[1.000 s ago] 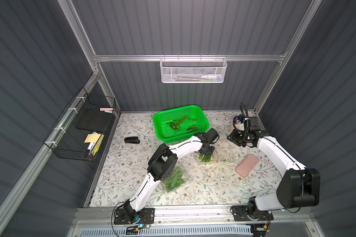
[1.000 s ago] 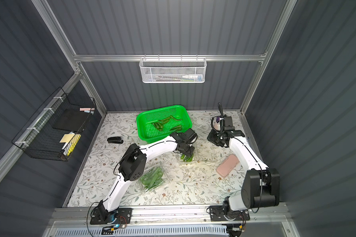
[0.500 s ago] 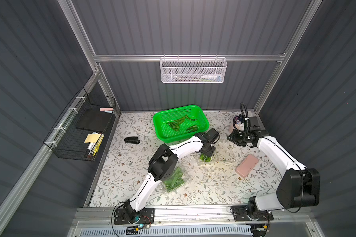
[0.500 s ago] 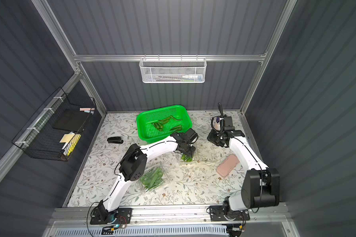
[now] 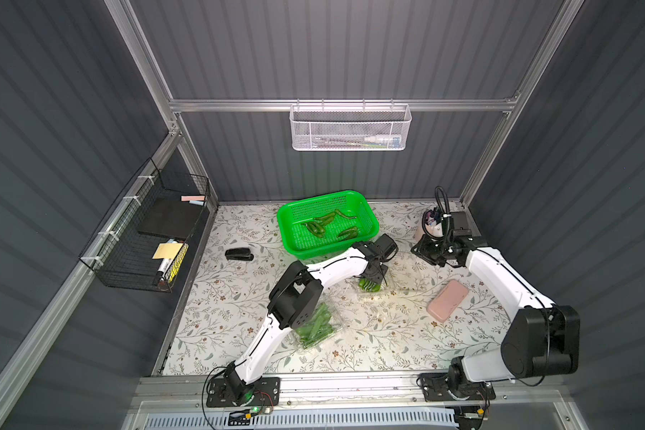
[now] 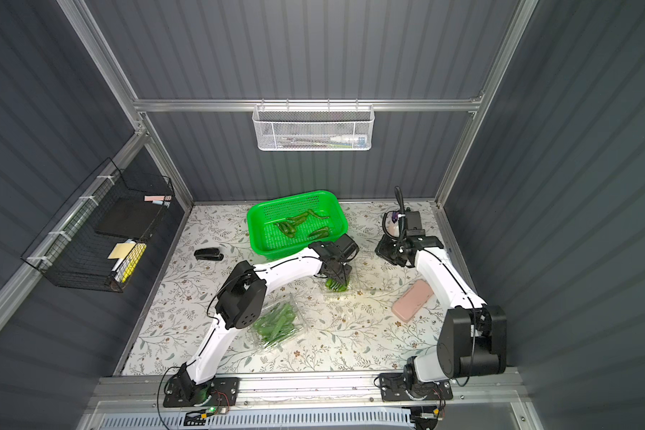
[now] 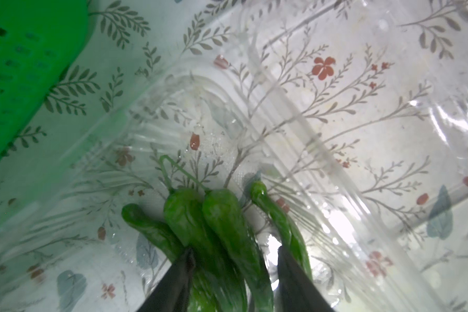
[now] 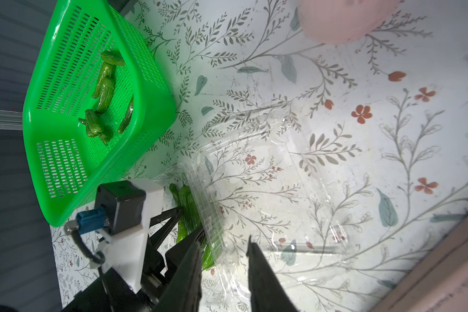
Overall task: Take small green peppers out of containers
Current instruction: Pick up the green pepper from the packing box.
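An open clear container (image 5: 403, 277) (image 6: 369, 275) lies right of centre, with a few small green peppers (image 5: 369, 286) (image 7: 222, 216) at its left end. My left gripper (image 5: 375, 277) (image 7: 234, 252) reaches down into it, open. Two peppers lie between its fingers, with a gap at one finger and another pepper by each finger. My right gripper (image 5: 423, 257) (image 8: 223, 241) is open well above the table near the pen cup, with thin clear plastic showing far below between its fingers. A second container (image 5: 315, 327) (image 6: 278, 327), shut and full of peppers, lies near the front beside the left arm.
A bright green basket (image 5: 287, 231) (image 8: 65, 162) at the back holds several peppers (image 5: 319, 227). A pink case (image 5: 447, 301) lies to the right and a pink cup of pens (image 5: 431, 227) stands behind the right gripper. A black stapler (image 5: 239, 255) lies at the left.
My left gripper's jaws have spread a little wider over the peppers. Neither arm has moved noticeably.
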Action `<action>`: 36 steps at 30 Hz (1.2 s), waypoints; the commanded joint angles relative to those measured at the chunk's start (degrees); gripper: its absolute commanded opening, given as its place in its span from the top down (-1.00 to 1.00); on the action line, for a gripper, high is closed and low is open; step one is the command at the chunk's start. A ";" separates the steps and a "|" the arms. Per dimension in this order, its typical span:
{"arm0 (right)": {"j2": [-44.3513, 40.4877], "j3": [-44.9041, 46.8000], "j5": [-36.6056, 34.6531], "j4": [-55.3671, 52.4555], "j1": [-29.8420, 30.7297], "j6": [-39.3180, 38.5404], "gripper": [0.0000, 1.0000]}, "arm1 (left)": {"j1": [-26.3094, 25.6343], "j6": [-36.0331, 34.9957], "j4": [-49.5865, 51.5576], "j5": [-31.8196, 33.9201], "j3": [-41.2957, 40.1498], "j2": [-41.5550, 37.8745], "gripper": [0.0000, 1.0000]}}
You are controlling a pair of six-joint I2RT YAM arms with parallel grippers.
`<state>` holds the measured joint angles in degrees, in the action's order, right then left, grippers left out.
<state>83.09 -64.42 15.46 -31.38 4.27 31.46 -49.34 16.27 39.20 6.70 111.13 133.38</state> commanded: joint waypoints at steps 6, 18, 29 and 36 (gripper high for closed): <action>0.75 -0.92 0.86 -0.52 -0.05 -0.53 0.37 | -0.13 1.57 3.14 3.23 -2.40 -0.62 -0.03; 1.00 -1.78 0.90 -0.59 -0.08 -0.53 0.38 | -0.09 0.90 3.34 -0.30 -1.33 1.27 0.24; 0.59 -1.76 0.69 -0.88 -0.05 -0.37 0.38 | -0.09 0.04 -3.61 0.46 -3.01 -7.59 0.83; 0.32 -1.89 1.94 -1.03 -0.05 -0.66 0.38 | -0.10 0.33 -7.37 0.00 -4.24 -14.88 1.00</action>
<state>83.11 -64.77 16.71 -31.42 4.27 31.44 -49.34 16.91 34.00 7.22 106.96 122.15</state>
